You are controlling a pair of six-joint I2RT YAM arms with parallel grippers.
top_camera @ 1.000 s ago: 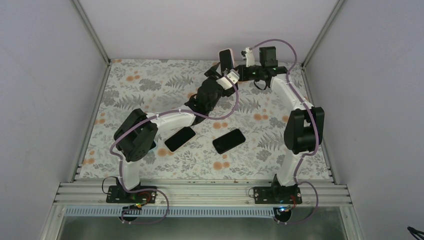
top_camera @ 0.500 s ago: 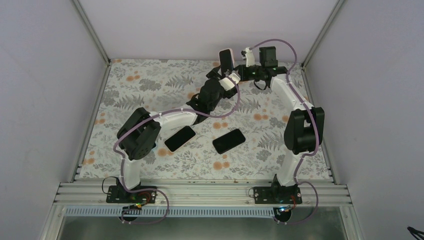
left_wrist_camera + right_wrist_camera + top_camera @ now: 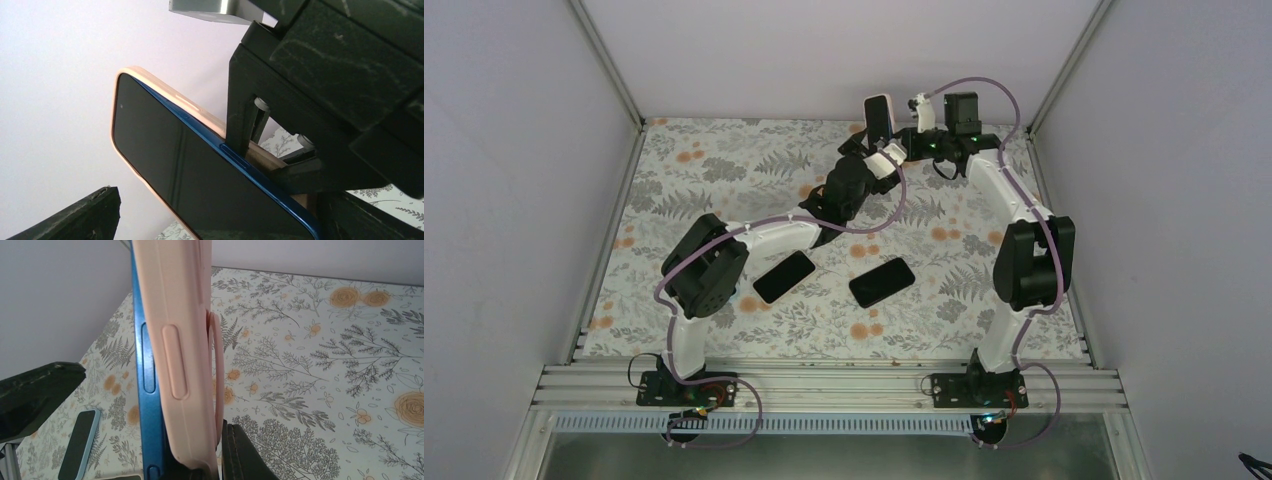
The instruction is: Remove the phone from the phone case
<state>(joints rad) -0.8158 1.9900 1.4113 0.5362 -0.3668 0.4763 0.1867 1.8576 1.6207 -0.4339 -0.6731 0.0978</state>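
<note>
The phone (image 3: 200,170), dark screen and blue frame (image 3: 147,405), stands upright in the pink phone case (image 3: 180,340) above the far middle of the table (image 3: 879,118). My right gripper (image 3: 210,467) is shut on the case's lower part, one finger (image 3: 245,120) across its back. The blue frame shows along the case's side. My left gripper (image 3: 215,225) is open just in front of the screen. Its fingertips (image 3: 75,220) stand wide on either side and touch nothing.
Two other phones lie flat mid-table, a black one (image 3: 784,276) under the left forearm and another (image 3: 882,281) to its right. A phone in a light-blue case (image 3: 80,442) shows in the right wrist view. The enclosure's back wall is close behind the held phone.
The left arm has stretched a little farther toward the held phone. The right arm and the phone have not moved.
</note>
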